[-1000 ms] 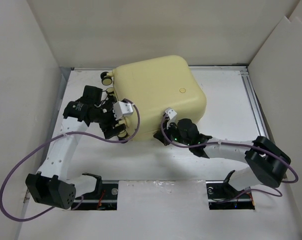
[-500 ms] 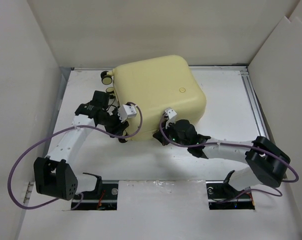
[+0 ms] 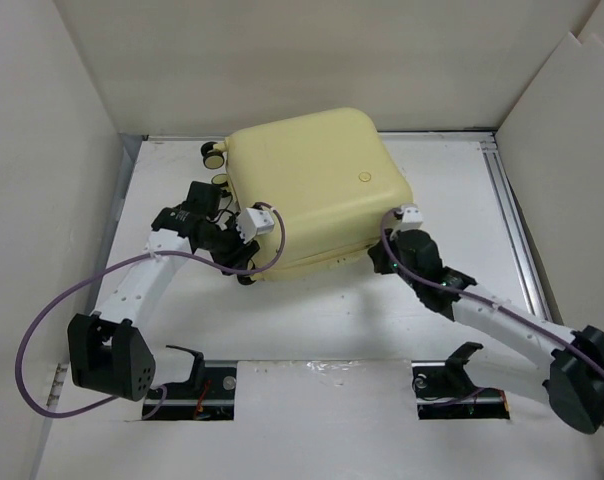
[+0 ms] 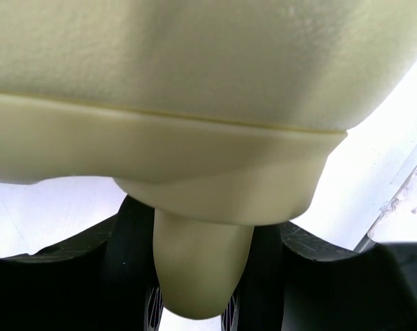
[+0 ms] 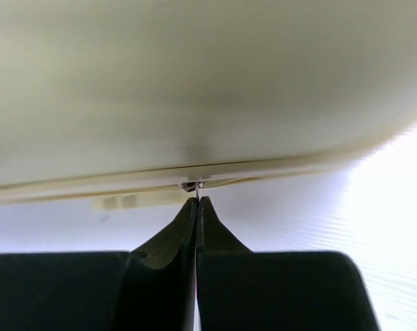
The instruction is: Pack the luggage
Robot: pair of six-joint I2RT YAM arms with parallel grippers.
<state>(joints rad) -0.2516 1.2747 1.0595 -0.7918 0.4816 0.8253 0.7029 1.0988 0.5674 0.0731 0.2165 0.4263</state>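
Observation:
The pale-yellow luggage (image 3: pixel 317 185) lies closed-side up in the middle of the table, its wheels (image 3: pixel 213 154) toward the far left. At its near left corner my left gripper (image 3: pixel 244 264) has its black fingers (image 4: pixel 131 241) pressed on both sides of a pale-yellow stub (image 4: pixel 198 265) that sticks out under the shell's rim. My right gripper (image 3: pixel 380 262) is at the near right edge. In the right wrist view its tips (image 5: pixel 197 201) are shut on the thin metal zipper pull (image 5: pixel 196 187) at the seam of the luggage (image 5: pixel 195 83).
White cardboard walls stand close on the left (image 3: pixel 42 200) and right (image 3: pixel 572 150). A metal rail (image 3: pixel 507 200) runs along the table's right side. Purple cables (image 3: pixel 37 330) loop off the left arm. Both arm bases (image 3: pixel 197 375) sit at the near edge.
The left gripper has moved down at the luggage's near left corner and closed round the stub. The right gripper has slid right along the near seam with the zipper pull.

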